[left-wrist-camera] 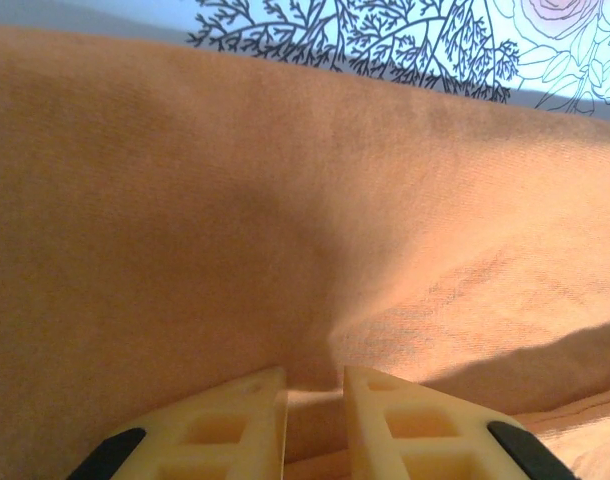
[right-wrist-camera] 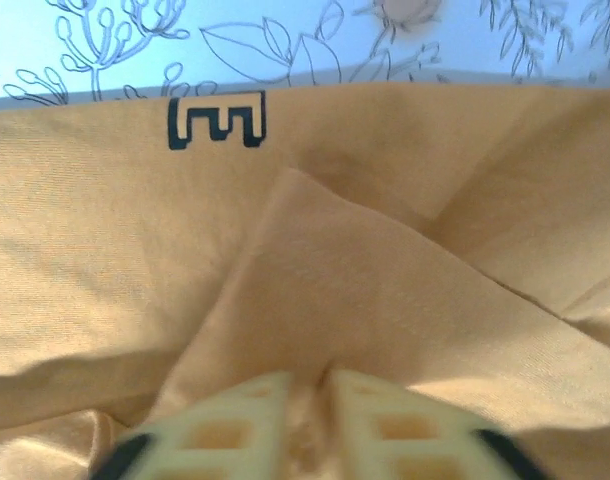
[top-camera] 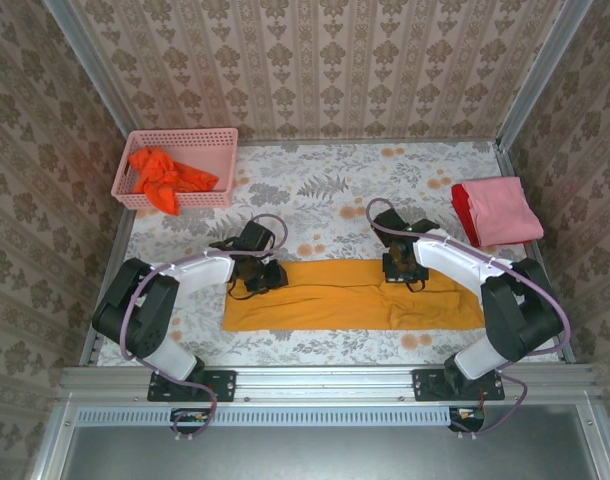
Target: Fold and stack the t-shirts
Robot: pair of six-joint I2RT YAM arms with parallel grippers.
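The golden-yellow t-shirt (top-camera: 355, 300) lies beneath left pincer (left-wrist-camera: 313, 378) and right pincer (right-wrist-camera: 310, 380); both are part open

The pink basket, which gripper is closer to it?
Left. The left gripper is at the yellow shirt not far from the near right corner of the basket; the right gripper is over the shirt much farther right.

We see bright, even light. The right gripper (right-wrist-camera: 310, 388) looks blurry up close, and shadows darken the yellow t-shirt (left-wrist-camera: 185, 200).
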